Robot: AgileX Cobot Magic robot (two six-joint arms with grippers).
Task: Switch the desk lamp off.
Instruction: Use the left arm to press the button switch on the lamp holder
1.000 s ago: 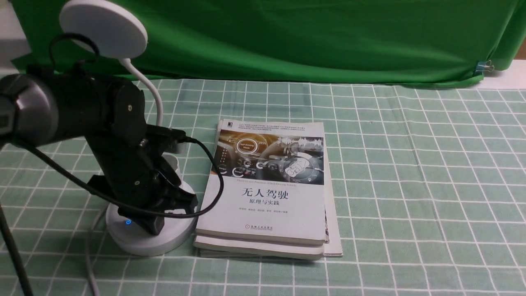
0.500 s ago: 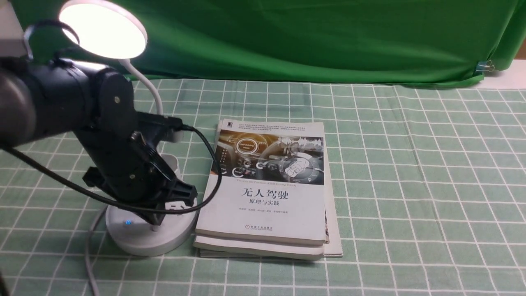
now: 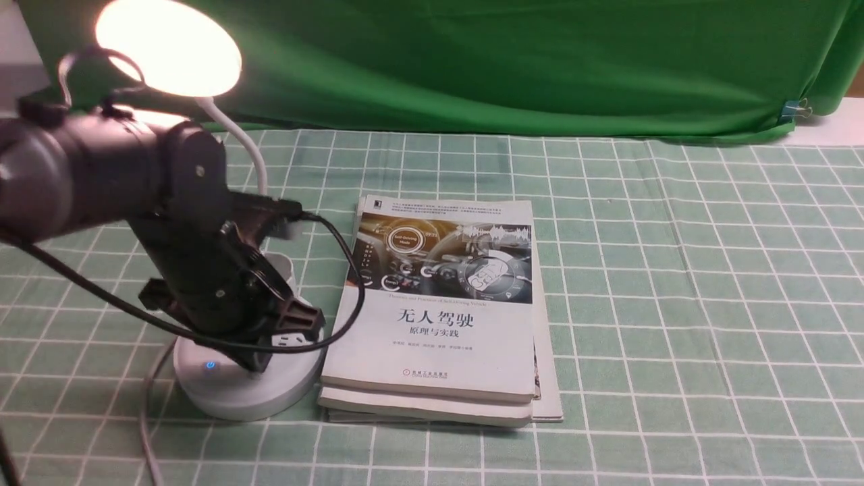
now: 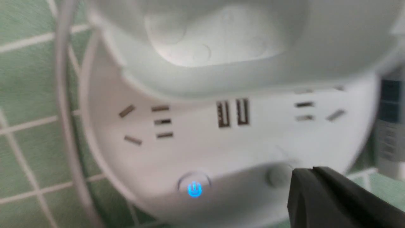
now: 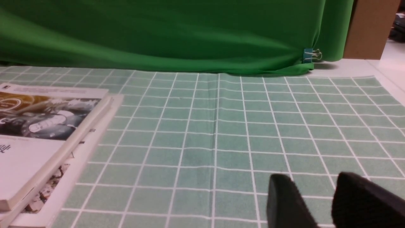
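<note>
The white desk lamp stands at the front left, and its round disc head (image 3: 169,47) is glowing. A thin gooseneck (image 3: 251,158) curves down to the round base (image 3: 229,398). The base shows sockets (image 4: 159,122), a blue-lit power button (image 4: 194,189) and a plain round button (image 4: 276,177). My left gripper (image 3: 258,364) is shut, with its tip just over the base. In the left wrist view the left gripper (image 4: 303,172) sits right beside the plain button. My right gripper (image 5: 311,190) is open and empty, well above the cloth.
A stack of books (image 3: 439,317) lies right beside the lamp base. The lamp's white cord (image 3: 145,405) trails toward the front edge. A green backdrop cloth (image 3: 506,61) hangs along the back, with a clip (image 3: 796,108) at the far right.
The lamp head was dark a second ago and is lit now. My left gripper has lifted slightly off the base, and the arm has shifted a little.
</note>
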